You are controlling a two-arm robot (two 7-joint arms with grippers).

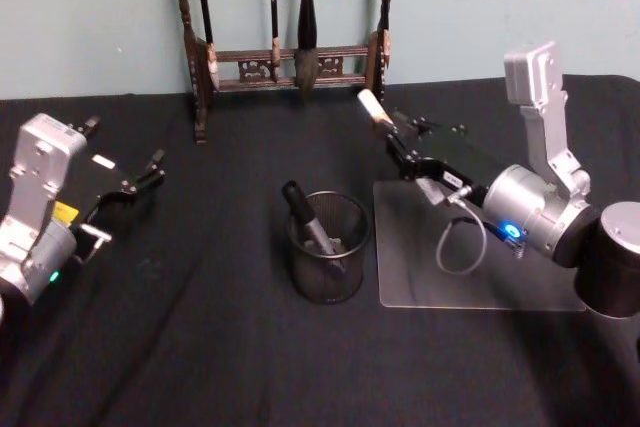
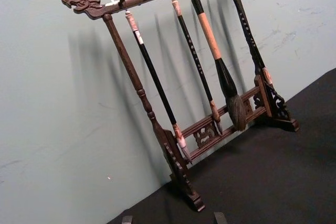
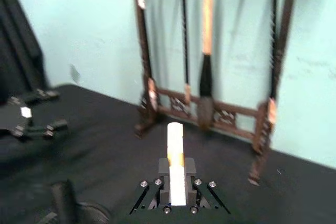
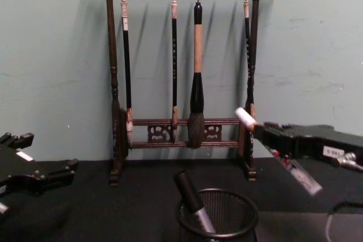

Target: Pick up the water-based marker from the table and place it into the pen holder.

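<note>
Aloft, marker [image 1: 373,106] in right hand [image 1: 396,135]

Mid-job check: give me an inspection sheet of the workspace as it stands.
Surface: black table, clear mat on its right side.
Job's things: pen holder at centre, dark marker leaning inside; white marker held above the mat's far left corner.
Clutter: nothing seen.
Grippers: right gripper shut on the white marker, raised; left gripper open, idle at the left.
Cables: grey loop by the right wrist, over the mat.
Surroundings: brush rack with hanging brushes against a pale wall.
</note>
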